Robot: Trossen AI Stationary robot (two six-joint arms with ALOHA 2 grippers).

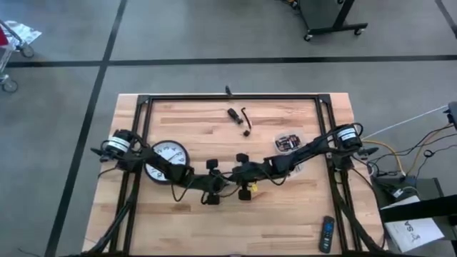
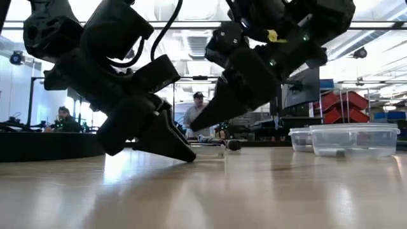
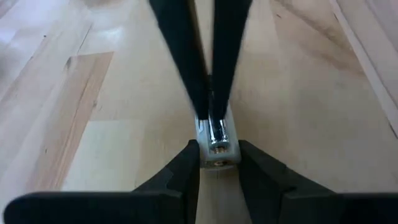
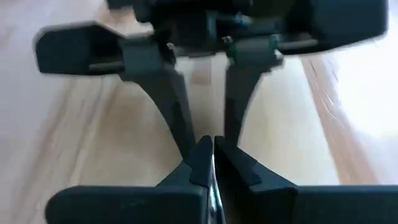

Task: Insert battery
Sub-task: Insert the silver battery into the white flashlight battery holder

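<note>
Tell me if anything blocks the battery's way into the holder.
Nothing visible does. The left gripper clamps the white battery holder, and the right gripper holds the silvery battery right at its slot; only the right fingers are above it.

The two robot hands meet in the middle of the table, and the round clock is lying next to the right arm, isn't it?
Not quite. The hands do meet mid-table, but the high view shows the clock lying beside the left arm, not the right one.
</note>
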